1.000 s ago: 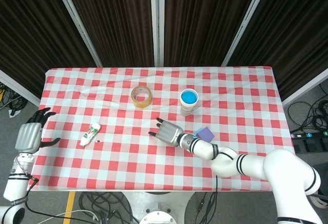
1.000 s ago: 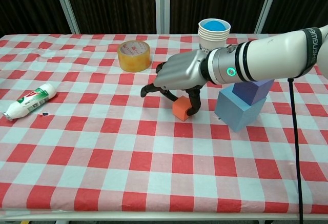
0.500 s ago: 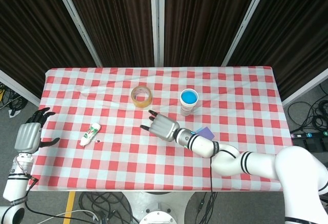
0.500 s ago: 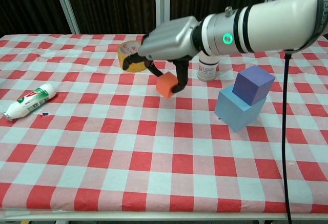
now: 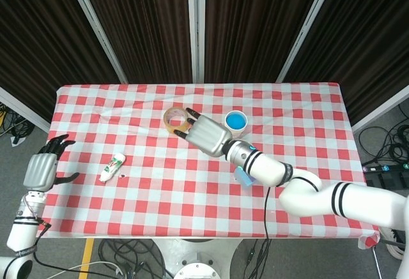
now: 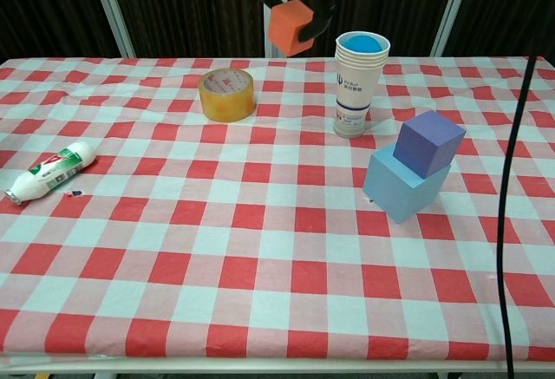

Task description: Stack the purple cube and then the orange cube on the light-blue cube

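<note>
Orange cube (image 6: 291, 26) aloft, pinched in the right hand (image 5: 206, 133)'s fingers (image 6: 325, 16)
Carry it toward 4 o'clock over the purple cube (image 6: 428, 142), already on the light-blue cube (image 6: 401, 188); level it; lower gently; left hand (image 5: 39, 169) idle, fingers spread, off the desk (image 6: 260, 258).

— I'm seeing the tablecloth (image 6: 173, 266) showing red and white checks. What's reading on your side?

— I'm getting an orange cube (image 6: 291, 27), a purple cube (image 6: 428, 142) and a light-blue cube (image 6: 406, 185).

— The tape roll (image 6: 227, 94) is looking yellowish tan, and the stacked paper cups (image 6: 360, 84) are showing white with blue inside.

— I'm noting a white bottle (image 6: 50, 169) with a green and red label, a silver-grey right hand (image 5: 206, 135) with black fingertips, and dark curtains (image 5: 147, 23).
</note>
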